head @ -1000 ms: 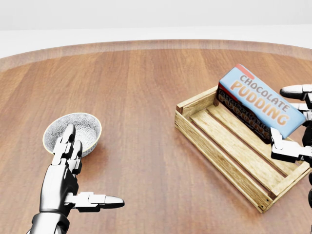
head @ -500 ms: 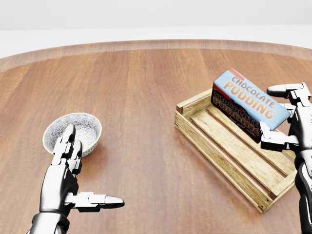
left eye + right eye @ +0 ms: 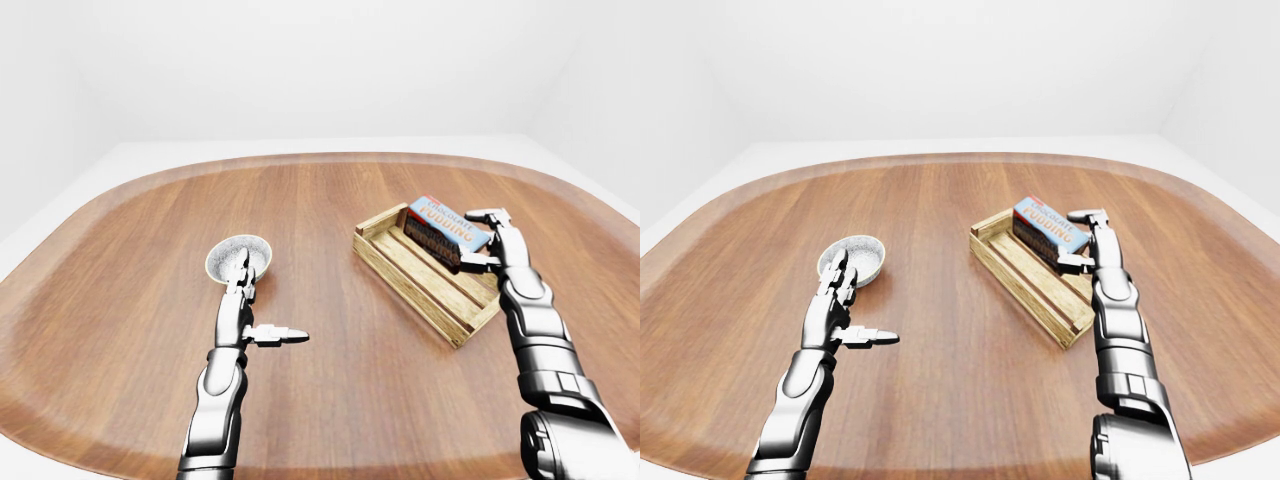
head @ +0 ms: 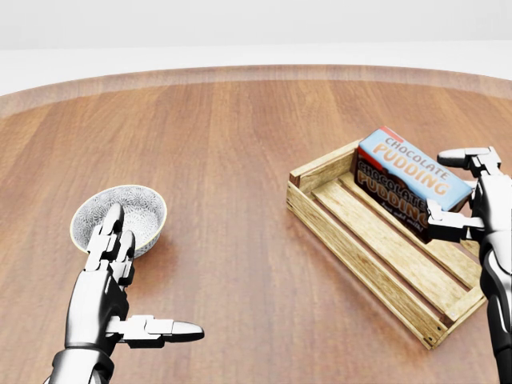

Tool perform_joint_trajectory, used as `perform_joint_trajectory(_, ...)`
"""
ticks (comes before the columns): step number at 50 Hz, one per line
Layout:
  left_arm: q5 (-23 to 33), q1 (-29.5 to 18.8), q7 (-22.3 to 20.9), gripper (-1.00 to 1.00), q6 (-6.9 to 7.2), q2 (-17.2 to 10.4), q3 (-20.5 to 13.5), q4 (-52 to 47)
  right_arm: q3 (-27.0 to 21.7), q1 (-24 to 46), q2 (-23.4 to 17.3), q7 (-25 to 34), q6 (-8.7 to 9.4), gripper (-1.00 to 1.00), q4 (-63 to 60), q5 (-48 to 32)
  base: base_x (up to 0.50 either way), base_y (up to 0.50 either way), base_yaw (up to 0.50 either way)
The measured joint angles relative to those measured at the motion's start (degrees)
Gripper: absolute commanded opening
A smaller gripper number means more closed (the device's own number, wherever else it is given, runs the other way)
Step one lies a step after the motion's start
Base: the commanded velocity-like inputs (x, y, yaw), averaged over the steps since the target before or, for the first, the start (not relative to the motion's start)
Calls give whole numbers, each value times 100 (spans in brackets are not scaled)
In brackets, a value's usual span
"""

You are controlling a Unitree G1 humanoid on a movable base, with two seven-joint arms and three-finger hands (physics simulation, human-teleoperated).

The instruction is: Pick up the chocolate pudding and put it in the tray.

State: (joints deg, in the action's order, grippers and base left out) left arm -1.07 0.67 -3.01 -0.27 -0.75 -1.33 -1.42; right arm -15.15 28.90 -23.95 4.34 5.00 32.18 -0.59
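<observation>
While clamped in the right hand (image 4: 468, 192) above the wooden tray (image 4: 364, 248), chocolate pudding box (image 4: 408, 180) lifted, release still needed.

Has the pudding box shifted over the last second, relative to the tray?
Yes. The chocolate pudding box has dropped lower toward the wooden tray, its lower edge still above the tray's rim, with the right hand following it down.
</observation>
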Motion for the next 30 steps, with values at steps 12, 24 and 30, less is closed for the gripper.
perform_joint_trajectory(12,0,0,0,100,0,0,0,0,108,442,-147,-42,0,-100,1006,36,0,0,0)
perform_joint_trajectory(24,-1,0,0,100,0,0,1,0,180,721,-253,-58,0,-100,1579,61,0,0,0)
perform_joint_trajectory(30,0,0,0,100,0,0,1,0,215,865,-286,-67,0,-100,1829,55,0,0,0)
